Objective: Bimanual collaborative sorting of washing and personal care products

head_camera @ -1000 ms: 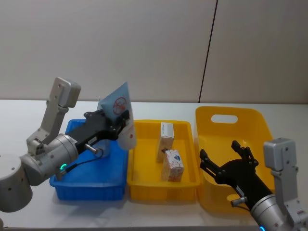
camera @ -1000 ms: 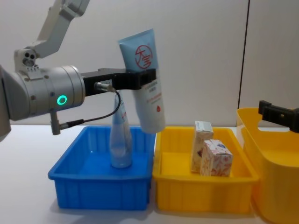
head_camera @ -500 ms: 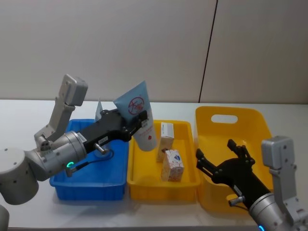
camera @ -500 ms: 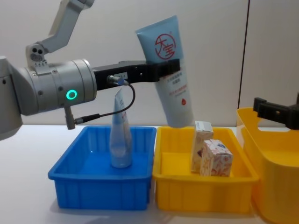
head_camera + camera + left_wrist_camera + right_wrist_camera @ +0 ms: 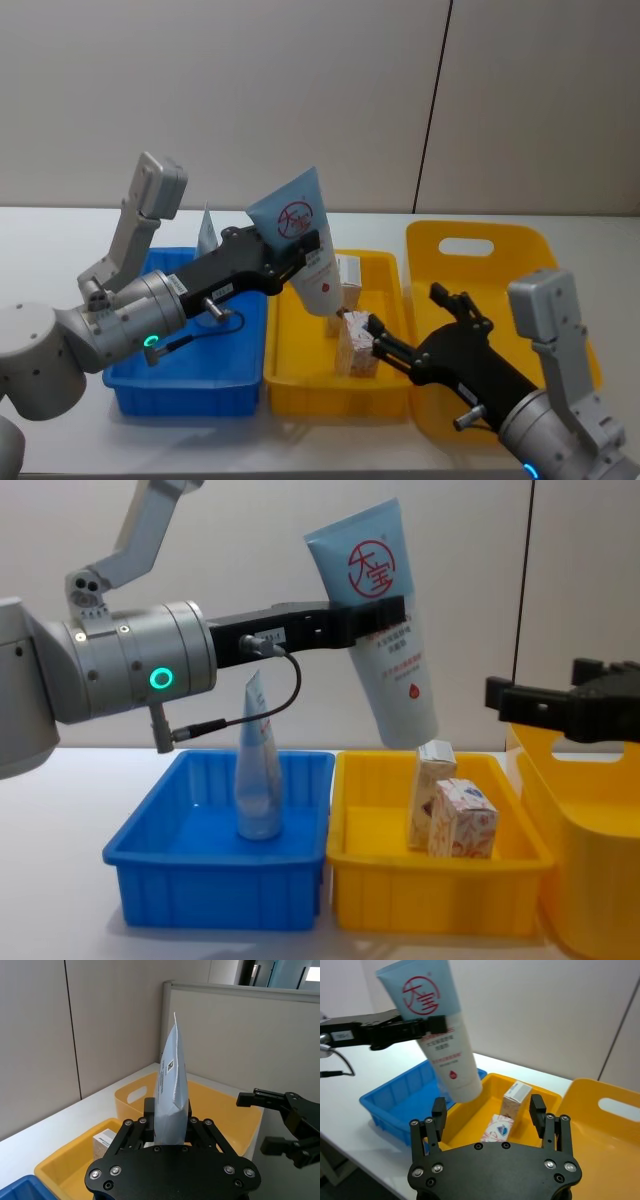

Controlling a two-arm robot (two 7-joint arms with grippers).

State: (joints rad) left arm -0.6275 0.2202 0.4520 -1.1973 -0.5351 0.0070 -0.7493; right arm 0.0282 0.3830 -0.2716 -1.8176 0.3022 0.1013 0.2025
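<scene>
So the left gripper [image 5: 383,611] has its fingers clamped across the upper part of the light blue soft squeeze tube with the red round logo [image 5: 397,675]. It's holding the tube up in the air over the shallow yellow plastic tray [image 5: 430,900]. The tube is tilted, with the flat crimped end on top and the paler rounded end pointing down. There's a small red drop mark and some print on the lower half. From the chest view, that low end hangs just above the tall beige carton [image 5: 432,770], and I can't tell if they touch.

The squat white carton with the orange-red pattern [image 5: 463,822] sits right against the beige one, both inside the yellow tray. The pale translucent tube [image 5: 258,780] stands upright, wide end down, in the blue plastic tray [image 5: 220,895] next door.

The right gripper [image 5: 487,1109] has its fingers spread wide with nothing between them. It's up off the table by the big yellow basket with the handle cutout [image 5: 478,246], facing the held tube.
</scene>
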